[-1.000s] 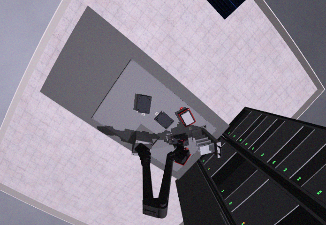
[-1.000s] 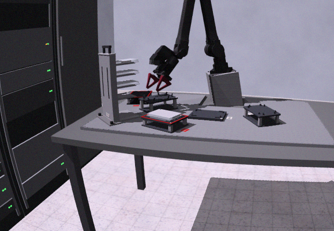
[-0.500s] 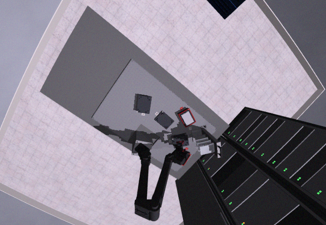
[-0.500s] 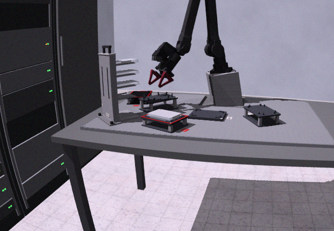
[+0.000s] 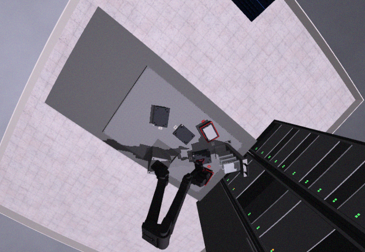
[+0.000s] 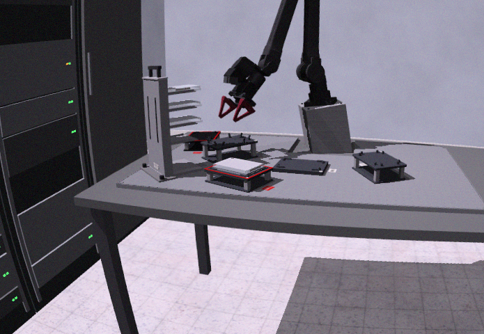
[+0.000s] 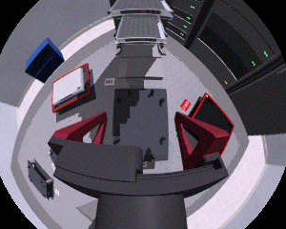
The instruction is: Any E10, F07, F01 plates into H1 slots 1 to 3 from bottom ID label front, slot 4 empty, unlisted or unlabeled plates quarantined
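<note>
The grey plate hotel H1 (image 6: 158, 126) (image 5: 229, 164) (image 7: 139, 25) stands at the table's left end. Its shelves point toward my arm and pale plates lie on them. I cannot read any labels. My gripper (image 6: 236, 108) (image 7: 140, 115) (image 5: 200, 163) has red fingers. It is open and empty, and hangs in front of the hotel, above a dark, bare raised nest (image 6: 230, 141) (image 7: 142, 117). A white plate (image 6: 237, 165) (image 5: 209, 133) (image 7: 70, 90) lies flat in a red-outlined quarantine nest. A second red-outlined nest (image 6: 203, 136) (image 7: 214, 117) is empty.
A flat dark nest (image 6: 300, 165) (image 5: 183, 134) and a raised dark nest (image 6: 378, 161) (image 5: 159, 115) stand further along the mat, both bare. The arm's grey base block (image 6: 325, 127) is at the back. Black server racks (image 6: 33, 138) stand beside the hotel.
</note>
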{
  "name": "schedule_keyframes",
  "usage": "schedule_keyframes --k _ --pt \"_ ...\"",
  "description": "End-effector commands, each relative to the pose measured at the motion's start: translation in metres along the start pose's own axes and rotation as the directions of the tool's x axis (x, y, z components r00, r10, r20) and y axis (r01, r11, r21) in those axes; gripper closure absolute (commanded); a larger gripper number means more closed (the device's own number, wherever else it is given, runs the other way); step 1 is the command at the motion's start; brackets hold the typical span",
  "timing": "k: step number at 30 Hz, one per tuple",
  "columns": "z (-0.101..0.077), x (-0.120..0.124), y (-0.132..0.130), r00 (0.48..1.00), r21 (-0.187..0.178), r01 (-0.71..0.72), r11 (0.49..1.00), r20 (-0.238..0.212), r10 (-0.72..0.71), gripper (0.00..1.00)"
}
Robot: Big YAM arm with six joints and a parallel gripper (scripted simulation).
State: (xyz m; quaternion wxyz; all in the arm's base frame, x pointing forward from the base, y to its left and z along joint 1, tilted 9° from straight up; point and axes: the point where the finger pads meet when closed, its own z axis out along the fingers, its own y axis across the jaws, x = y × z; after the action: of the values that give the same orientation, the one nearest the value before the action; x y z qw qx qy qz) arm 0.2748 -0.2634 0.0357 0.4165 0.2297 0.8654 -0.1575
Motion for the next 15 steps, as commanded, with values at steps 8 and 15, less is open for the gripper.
schedule_keyframes --k 8,15 --pt "-0.019 -0.005 -0.004 1.0 0.01 0.008 1.0 0.018 -0.008 0.0" --pt "-0.03 -0.048 -0.006 0.998 0.011 0.011 1.0 0.062 -0.011 0.0"
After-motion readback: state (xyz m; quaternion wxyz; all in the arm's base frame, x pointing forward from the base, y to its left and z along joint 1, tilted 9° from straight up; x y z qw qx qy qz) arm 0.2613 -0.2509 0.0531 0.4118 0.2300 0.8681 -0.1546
